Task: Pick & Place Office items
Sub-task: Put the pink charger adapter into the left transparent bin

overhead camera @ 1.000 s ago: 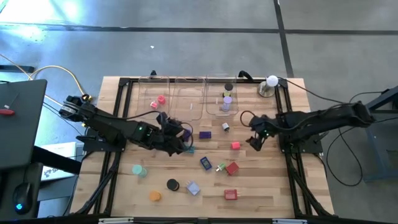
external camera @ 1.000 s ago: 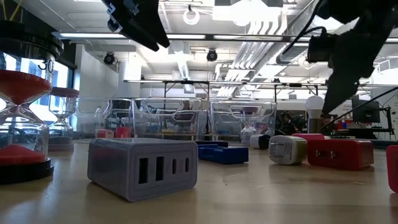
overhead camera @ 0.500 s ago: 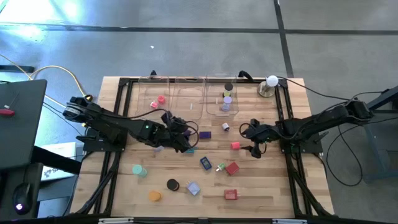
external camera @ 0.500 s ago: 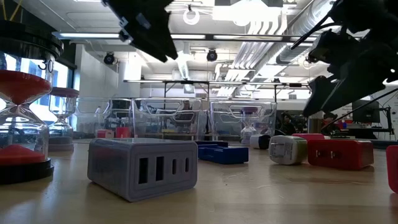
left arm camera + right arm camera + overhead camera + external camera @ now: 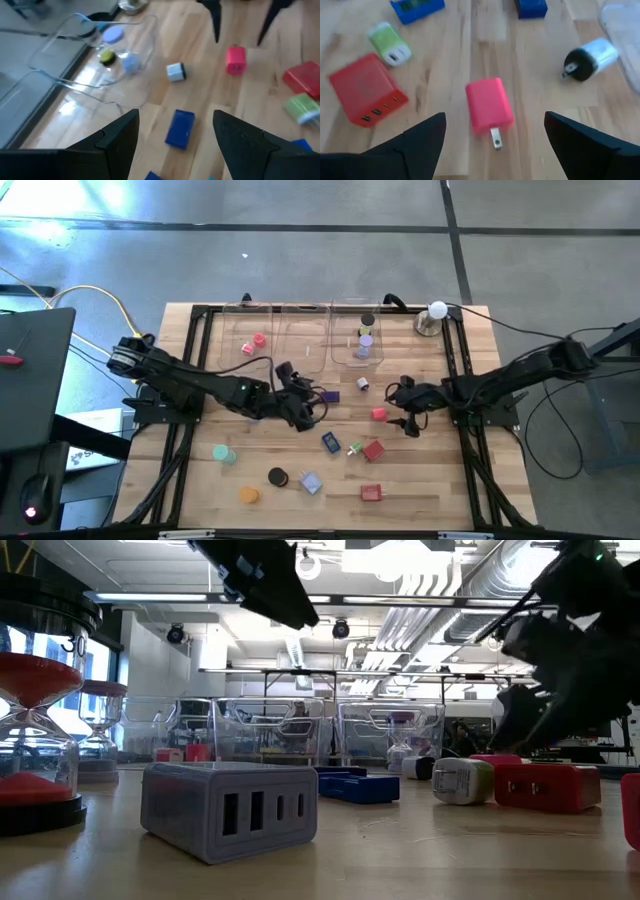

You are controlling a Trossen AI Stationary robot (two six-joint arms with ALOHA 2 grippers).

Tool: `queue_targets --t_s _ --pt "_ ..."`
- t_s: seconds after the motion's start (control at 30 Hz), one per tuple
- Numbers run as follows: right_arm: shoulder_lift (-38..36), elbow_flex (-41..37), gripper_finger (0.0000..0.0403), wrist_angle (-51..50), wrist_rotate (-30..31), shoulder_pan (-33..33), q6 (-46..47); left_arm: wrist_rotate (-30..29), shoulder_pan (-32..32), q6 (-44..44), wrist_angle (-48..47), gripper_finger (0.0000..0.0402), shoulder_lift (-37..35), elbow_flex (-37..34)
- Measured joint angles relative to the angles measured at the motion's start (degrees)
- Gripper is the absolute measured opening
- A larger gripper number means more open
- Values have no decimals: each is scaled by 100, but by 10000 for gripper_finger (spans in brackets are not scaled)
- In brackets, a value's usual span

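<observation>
Right gripper (image 5: 492,145), fingers spread, hovers right of pink charger (image 5: 489,106); its long axis runs straight out from the gap.

On my bench (image 5: 455,480) I count three clear trays (image 5: 303,335) standing side by side, two dark arms each with one claw, and one white ball (image 5: 437,309) on a metal base. Loose on the wood I can count about twelve small coloured pieces: two red ones (image 5: 373,449), one pink charger (image 5: 379,414), three blue ones (image 5: 330,442), and single ones in teal, orange, black, lilac and white-and-black. Inside the trays I see two pink pieces (image 5: 259,340) in the left tray and about four small pieces (image 5: 365,340) stacked close in the right tray, though I cannot count these last ones surely.
</observation>
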Motion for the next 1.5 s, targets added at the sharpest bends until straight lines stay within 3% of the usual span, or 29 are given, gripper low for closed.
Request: queue_targets --t_s 0.47,0.7,0.97,1.17,1.33,1.5 --pt "1887 15 318 1584 -35 -7 -434 322 74 119 209 245 301 -3" --pt "2206 15 255 1984 -68 -7 -540 606 70 633 365 245 684 -1" --pt "2215 11 139 2046 6 -4 -350 611 35 1076 616 245 1087 -1" --pt "2230 30 138 2414 224 -15 -25 652 35 1269 842 245 1144 -1" --pt "2226 419 138 2468 112 -11 189 690 18 2338 1358 245 1144 -1" --pt "2226 966 141 2495 -362 -11 557 1577 8 3755 1926 245 1142 -1"
